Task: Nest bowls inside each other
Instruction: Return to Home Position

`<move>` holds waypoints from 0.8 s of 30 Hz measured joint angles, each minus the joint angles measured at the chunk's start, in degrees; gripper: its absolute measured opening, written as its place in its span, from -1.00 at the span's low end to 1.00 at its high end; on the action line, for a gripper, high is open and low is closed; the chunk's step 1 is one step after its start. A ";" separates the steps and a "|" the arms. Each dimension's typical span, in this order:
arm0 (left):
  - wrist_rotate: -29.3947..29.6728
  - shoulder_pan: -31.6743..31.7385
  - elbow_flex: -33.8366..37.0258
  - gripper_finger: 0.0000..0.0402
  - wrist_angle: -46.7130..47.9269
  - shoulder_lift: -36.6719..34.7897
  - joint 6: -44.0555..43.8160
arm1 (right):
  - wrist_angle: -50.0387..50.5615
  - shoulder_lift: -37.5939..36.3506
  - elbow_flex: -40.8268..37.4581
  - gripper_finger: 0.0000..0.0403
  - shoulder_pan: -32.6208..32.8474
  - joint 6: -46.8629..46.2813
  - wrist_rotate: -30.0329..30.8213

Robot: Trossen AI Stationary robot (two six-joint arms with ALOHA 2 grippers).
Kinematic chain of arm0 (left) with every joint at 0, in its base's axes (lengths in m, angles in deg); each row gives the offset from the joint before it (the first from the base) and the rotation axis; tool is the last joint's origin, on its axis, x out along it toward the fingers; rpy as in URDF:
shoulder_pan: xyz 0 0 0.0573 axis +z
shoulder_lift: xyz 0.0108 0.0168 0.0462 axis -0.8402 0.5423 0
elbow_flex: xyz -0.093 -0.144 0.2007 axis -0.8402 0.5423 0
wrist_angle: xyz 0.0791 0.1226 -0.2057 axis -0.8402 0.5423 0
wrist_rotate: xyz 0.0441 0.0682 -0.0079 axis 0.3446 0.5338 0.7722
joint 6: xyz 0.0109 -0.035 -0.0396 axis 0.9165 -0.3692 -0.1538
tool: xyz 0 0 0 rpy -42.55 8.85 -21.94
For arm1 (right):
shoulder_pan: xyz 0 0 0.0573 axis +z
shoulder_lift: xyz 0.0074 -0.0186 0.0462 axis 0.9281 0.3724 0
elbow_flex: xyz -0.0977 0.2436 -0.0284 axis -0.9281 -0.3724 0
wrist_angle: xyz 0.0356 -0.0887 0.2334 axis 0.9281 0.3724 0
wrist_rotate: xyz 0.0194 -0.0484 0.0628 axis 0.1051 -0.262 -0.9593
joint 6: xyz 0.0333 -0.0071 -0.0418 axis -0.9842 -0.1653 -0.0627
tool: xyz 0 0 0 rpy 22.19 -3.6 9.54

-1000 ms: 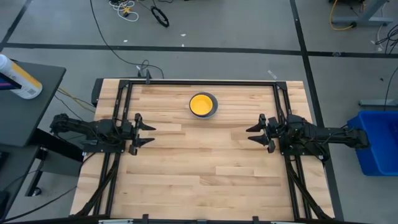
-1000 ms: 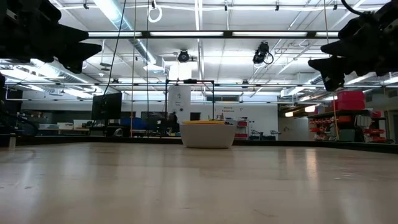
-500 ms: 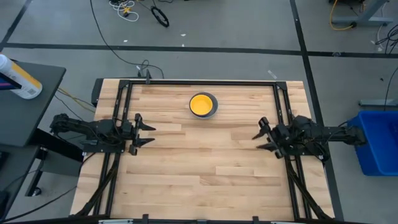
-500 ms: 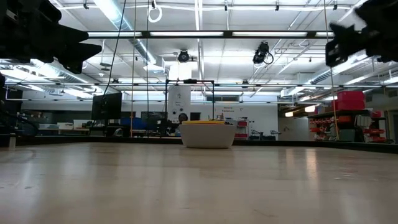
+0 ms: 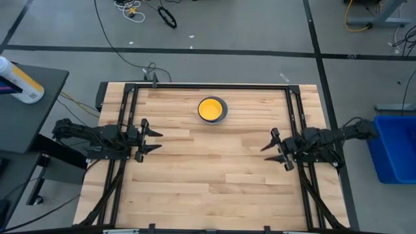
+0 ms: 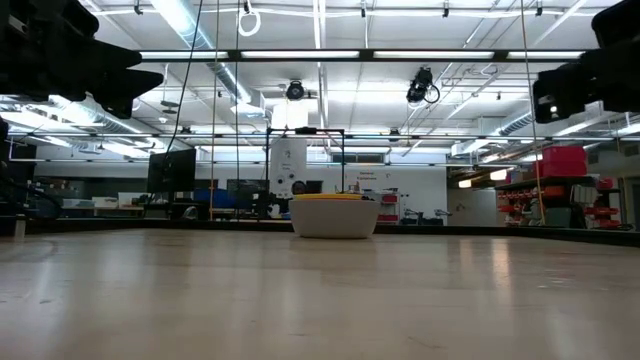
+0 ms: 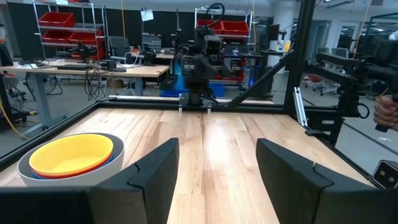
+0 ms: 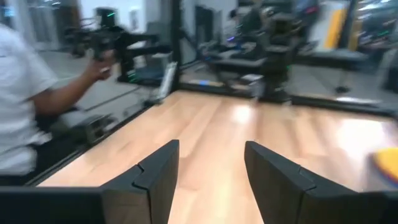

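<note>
The bowls stand nested in one stack (image 5: pixel 212 109) at the middle of the table's far side. A yellow bowl (image 7: pixel 71 154) sits on top, a red rim and then a blue one show just under it, and a grey bowl (image 6: pixel 335 218) holds them, its base on the wood. My left gripper (image 5: pixel 156 140) hangs open at the table's left edge, level and pointing across the table, with the stack off to one side in the left wrist view. My right gripper (image 5: pixel 272 149) hangs open at the right edge, pointing toward the table's middle. Nothing lies between either pair of fingers.
Black frame rails (image 5: pixel 208 85) run along the table's far, left and right sides. A blue bin (image 5: pixel 393 146) stands off the table on the right. A person (image 8: pixel 25 93) stands beyond the table's near side in the right wrist view.
My right gripper has swung level toward the table's near edge, rolling about its own axis, and stayed open. The bowl stack has not moved.
</note>
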 joint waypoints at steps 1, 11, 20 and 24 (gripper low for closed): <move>0.00 0.00 -0.02 0.11 0.01 0.00 -0.02 | 0.62 0.00 0.00 -0.05 0.95 -0.75 -0.62; -0.03 0.00 0.00 0.11 0.05 0.00 -0.02 | 1.69 0.02 0.00 -0.03 8.32 1.55 14.82; -0.59 0.00 0.00 0.11 0.16 0.00 -0.74 | 2.17 0.05 0.00 -0.05 8.73 5.21 17.12; -1.32 0.00 -0.02 0.11 0.31 0.00 -0.80 | 2.76 2.03 0.05 -0.06 8.75 -0.18 15.57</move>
